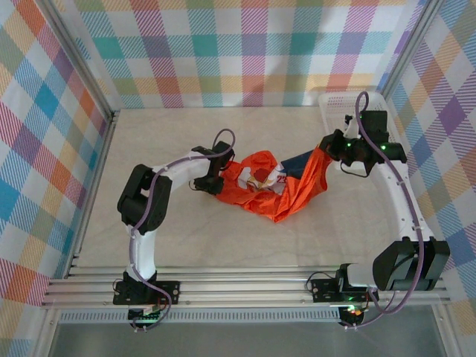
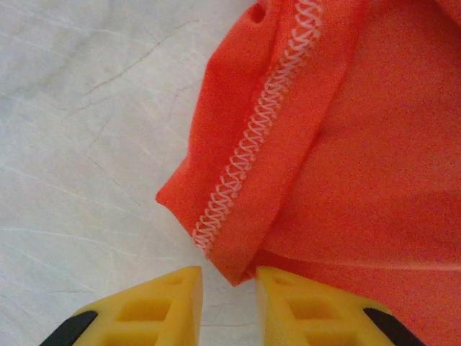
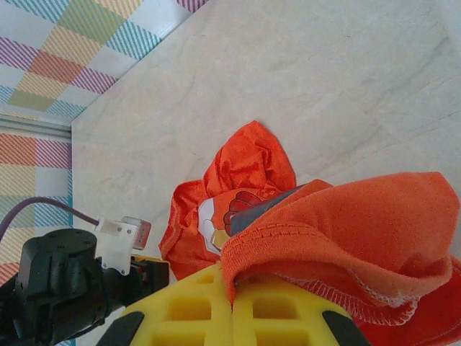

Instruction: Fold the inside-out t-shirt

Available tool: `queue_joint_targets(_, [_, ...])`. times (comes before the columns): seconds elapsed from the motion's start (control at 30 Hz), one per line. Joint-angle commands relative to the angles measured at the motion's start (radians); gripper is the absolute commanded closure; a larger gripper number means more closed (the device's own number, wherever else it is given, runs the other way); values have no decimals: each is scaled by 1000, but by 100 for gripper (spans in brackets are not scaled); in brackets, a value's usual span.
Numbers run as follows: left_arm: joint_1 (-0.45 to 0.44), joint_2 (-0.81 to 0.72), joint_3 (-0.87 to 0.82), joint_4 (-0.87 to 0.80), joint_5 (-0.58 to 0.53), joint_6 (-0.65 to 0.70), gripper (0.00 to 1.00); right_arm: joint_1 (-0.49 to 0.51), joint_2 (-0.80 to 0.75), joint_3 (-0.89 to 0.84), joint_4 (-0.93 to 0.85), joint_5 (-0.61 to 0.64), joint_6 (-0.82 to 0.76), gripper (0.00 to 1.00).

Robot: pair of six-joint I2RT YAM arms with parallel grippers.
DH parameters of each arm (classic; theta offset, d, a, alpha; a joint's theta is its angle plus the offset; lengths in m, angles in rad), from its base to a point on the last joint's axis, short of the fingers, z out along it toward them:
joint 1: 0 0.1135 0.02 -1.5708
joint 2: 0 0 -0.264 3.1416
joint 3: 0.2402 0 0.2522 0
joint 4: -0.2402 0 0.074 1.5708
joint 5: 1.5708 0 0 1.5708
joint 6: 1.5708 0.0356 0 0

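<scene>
My right gripper (image 3: 232,288) is pressed together, pinching a fold of the t-shirt (image 1: 277,195), which lies bunched on the table (image 1: 223,245) between my arms; my left gripper (image 2: 229,281) stands narrowly spread, the stitched hem at its tips.

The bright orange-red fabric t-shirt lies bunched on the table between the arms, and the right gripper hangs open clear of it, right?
Not open: the right gripper is shut on a fold of the bright orange-red fabric t-shirt, as the right wrist view shows. The rest stands.
</scene>
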Motion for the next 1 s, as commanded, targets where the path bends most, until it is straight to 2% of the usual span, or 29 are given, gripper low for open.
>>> queue_joint_targets(0.0, [-12, 18, 38, -6, -59, 11, 74, -8, 4, 12, 4, -35, -15, 100])
queue_joint_targets(0.33, [-11, 60, 57, 24, -86, 10, 80, -8, -8, 1, 15, -57, -3, 100])
queue_joint_targets(0.43, [-9, 66, 68, 19, -107, 7, 89, -8, -11, 4, 13, -58, -5, 100])
queue_joint_targets(0.5, [-9, 59, 77, 14, -109, 6, 100, -9, -11, 4, 13, -62, -3, 100])
queue_joint_targets(0.73, [11, -61, 197, -103, -146, -18, 100, -12, 15, 70, -16, -55, -13, 100])
queue_joint_targets(0.83, [108, -185, 262, -136, -28, -56, 100, -35, 31, 172, -77, -50, -28, 100])
queue_joint_targets(0.97, [357, -402, 243, -53, 299, -143, 100, -100, 38, 278, -139, -64, -39, 100])
